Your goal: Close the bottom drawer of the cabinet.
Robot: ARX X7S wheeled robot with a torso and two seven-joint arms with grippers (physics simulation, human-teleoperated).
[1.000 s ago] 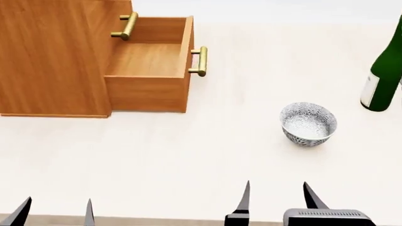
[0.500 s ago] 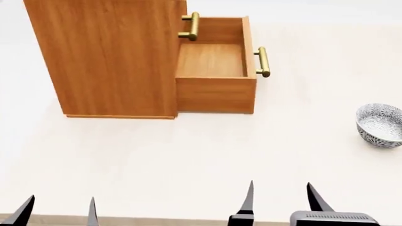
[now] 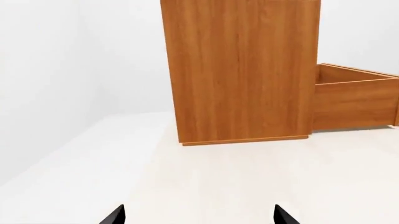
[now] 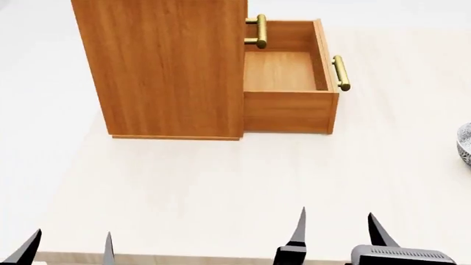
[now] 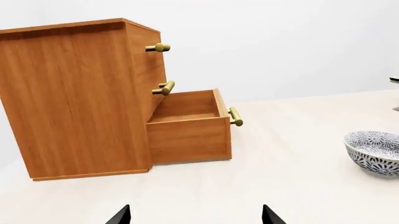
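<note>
The reddish-brown cabinet (image 4: 165,66) stands at the far left of the pale table, its drawer fronts facing right. Its bottom drawer (image 4: 287,83) is pulled out to the right and shows empty, with a brass bar handle (image 4: 341,73) on its front. The two upper drawers are shut. The cabinet (image 5: 74,98) and open bottom drawer (image 5: 187,130) also show in the right wrist view, and the cabinet's side (image 3: 240,70) shows in the upper middle of the left wrist view. My left gripper (image 4: 70,249) and right gripper (image 4: 338,234) are both open and empty, low at the table's near edge, well short of the cabinet.
A patterned bowl (image 5: 374,151) sits on the table to the right of the drawer; only its rim (image 4: 465,143) shows at the head view's right edge. The table's left edge (image 4: 66,165) runs close by the cabinet.
The head view has swung left: the cabinet and drawer have shifted right in frame, the bowl has slid almost out at the right, and the green bottle is gone from view. The drawer stays open.
</note>
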